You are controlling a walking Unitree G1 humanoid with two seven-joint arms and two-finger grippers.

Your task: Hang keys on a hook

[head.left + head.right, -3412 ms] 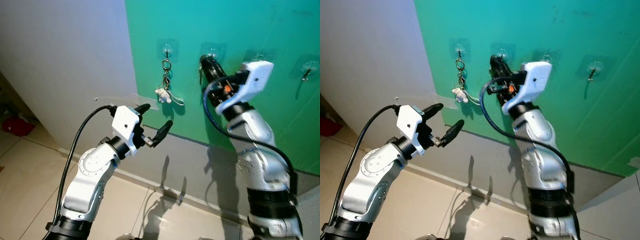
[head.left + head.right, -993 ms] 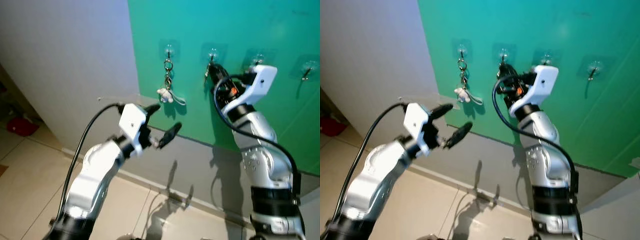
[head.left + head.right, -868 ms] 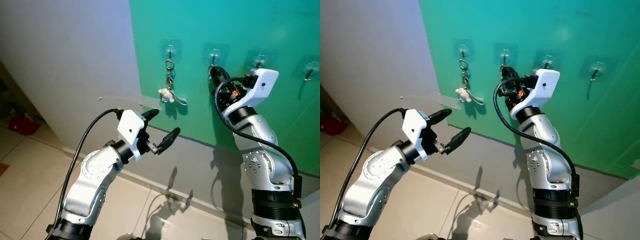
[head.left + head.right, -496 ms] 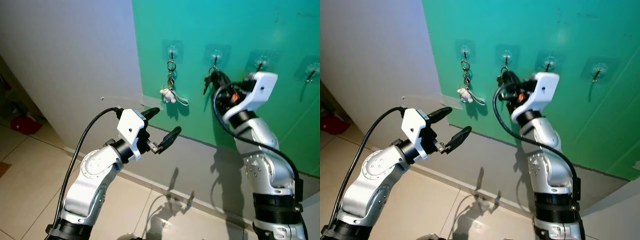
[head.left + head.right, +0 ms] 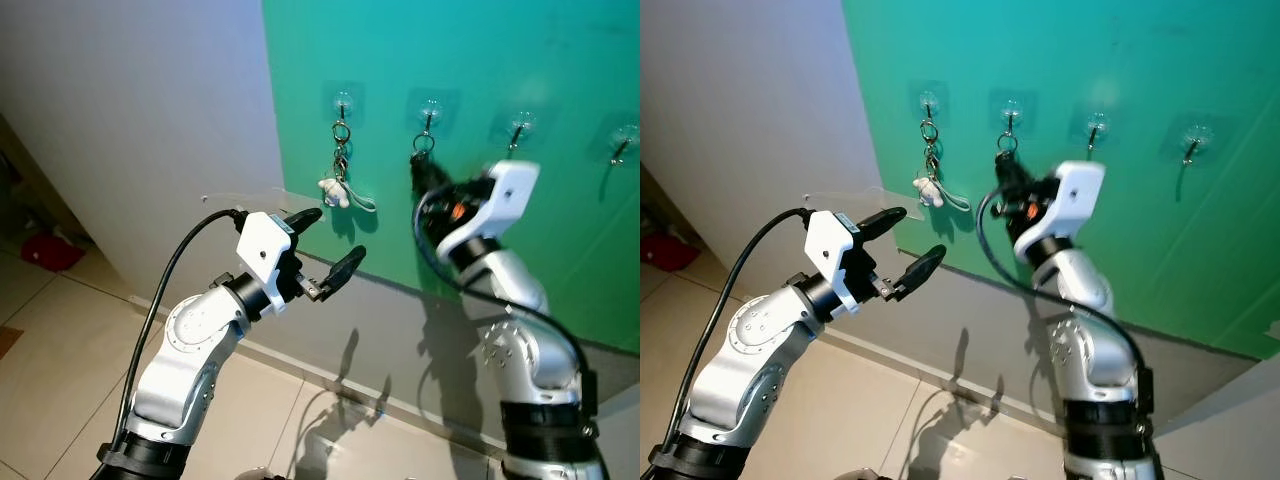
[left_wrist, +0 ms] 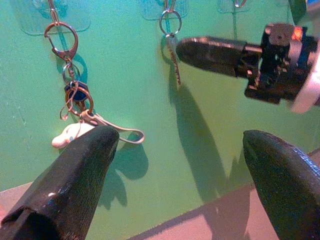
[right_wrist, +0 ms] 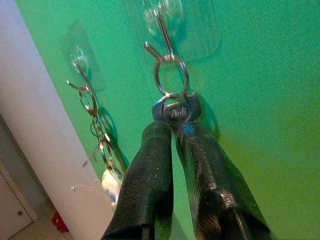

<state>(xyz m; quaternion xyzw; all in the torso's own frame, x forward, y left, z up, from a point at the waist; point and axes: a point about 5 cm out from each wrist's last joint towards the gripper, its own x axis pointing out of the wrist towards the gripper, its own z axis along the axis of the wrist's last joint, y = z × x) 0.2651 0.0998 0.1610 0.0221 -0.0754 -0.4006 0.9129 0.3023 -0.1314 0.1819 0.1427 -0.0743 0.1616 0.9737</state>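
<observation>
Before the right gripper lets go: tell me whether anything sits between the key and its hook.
Nothing visible does. The key ring already hangs on the hook, with the key just below it at the tips of the right gripper. The neighbouring keychain hangs on its own hook, apart.
</observation>
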